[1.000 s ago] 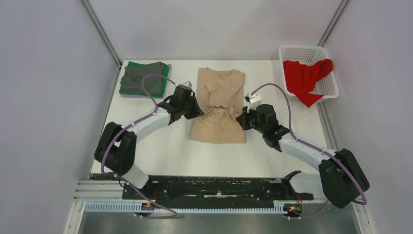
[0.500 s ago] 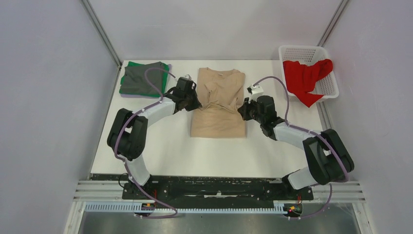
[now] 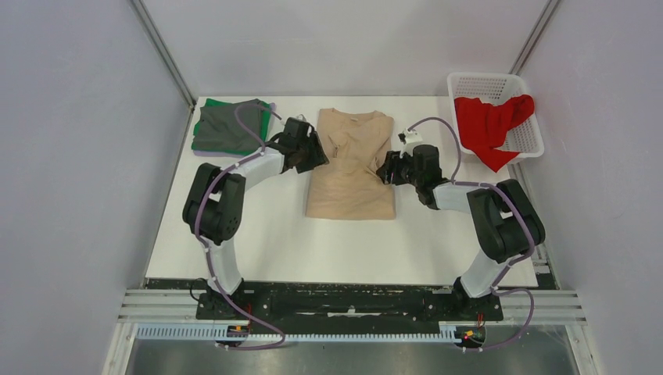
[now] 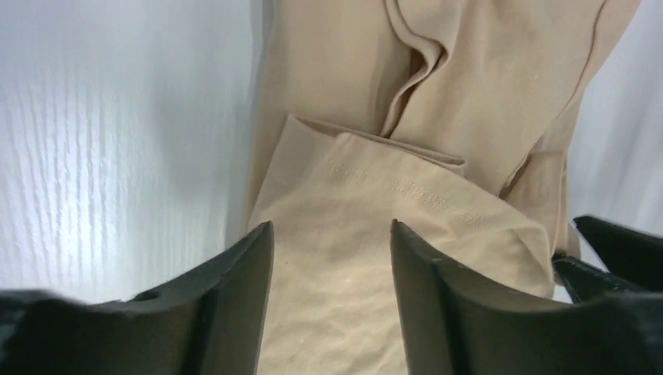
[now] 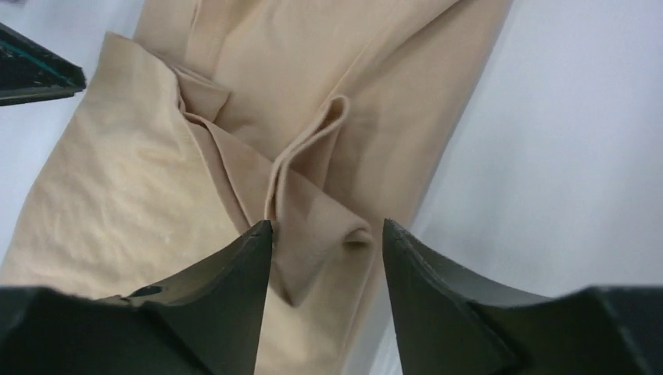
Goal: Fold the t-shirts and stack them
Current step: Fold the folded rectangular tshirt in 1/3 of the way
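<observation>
- Beige t-shirt (image 3: 350, 187), toward the far edge of the worktop (image 3: 258, 234): I judge it light, limp — it will sag.
- Left gripper (image 4: 328, 258) and right gripper (image 5: 327, 250) gape open — I'd pinch its doubled side folds.

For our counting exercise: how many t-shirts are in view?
5: beige shirt mid-table; red shirt in basket; grey shirt, green shirt, lavender shirt stacked far left. More may hide.

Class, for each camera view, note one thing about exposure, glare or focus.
Top external: even, soft light, everything sharp, only faint shadows. Left wrist: the table glares white with streaks at left; the beige t-shirt shows crisp hem stitching; the left tool is near-black, detail lost. Right wrist: the table is evenly lit, the t-shirt's folds cast soft shadows, the right tool is dark.
</observation>
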`<state>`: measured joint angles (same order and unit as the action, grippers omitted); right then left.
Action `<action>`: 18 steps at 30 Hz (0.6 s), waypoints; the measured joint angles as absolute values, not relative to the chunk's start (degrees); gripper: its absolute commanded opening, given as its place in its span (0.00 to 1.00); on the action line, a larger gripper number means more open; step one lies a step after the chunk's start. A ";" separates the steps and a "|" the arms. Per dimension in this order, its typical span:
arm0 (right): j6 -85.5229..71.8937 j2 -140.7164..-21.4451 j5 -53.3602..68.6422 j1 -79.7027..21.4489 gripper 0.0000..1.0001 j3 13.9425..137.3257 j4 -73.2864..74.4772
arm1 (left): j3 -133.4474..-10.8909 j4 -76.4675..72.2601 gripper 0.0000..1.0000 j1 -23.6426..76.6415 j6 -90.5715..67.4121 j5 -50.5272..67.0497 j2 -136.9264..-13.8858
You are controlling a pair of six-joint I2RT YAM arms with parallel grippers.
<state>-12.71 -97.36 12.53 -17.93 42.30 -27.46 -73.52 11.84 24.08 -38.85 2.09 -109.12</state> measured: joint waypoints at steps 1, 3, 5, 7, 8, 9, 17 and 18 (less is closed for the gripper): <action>-12.73 -98.00 12.67 -17.50 0.80 42.85 -27.57 | -73.93 11.84 0.97 23.77 -38.63 2.37 -109.34; -12.91 -98.35 12.64 -16.86 0.98 43.68 -27.83 | -74.41 11.68 1.00 23.33 -37.87 3.07 -109.34; -12.84 -98.28 12.56 -16.38 0.98 44.27 -28.56 | -74.54 11.33 1.00 23.07 -37.63 3.36 -108.99; -12.75 -97.91 12.60 -16.21 0.98 44.47 -29.08 | -74.52 11.49 1.00 22.87 -37.45 3.46 -108.09; -12.64 -97.47 12.67 -16.21 0.98 44.42 -29.06 | -74.41 11.49 1.00 22.85 -37.32 3.51 -107.35; -12.56 -97.10 12.78 -16.23 0.98 44.34 -29.08 | -74.17 11.51 1.00 22.85 -37.23 3.55 -106.54; -10.59 -89.25 15.49 -17.21 0.98 39.64 -25.52 | -62.00 11.42 1.00 22.90 -37.21 4.75 -93.47; -10.37 -88.12 16.10 -17.63 0.98 38.72 -24.80 | -60.38 11.57 1.00 22.90 -37.26 4.89 -92.25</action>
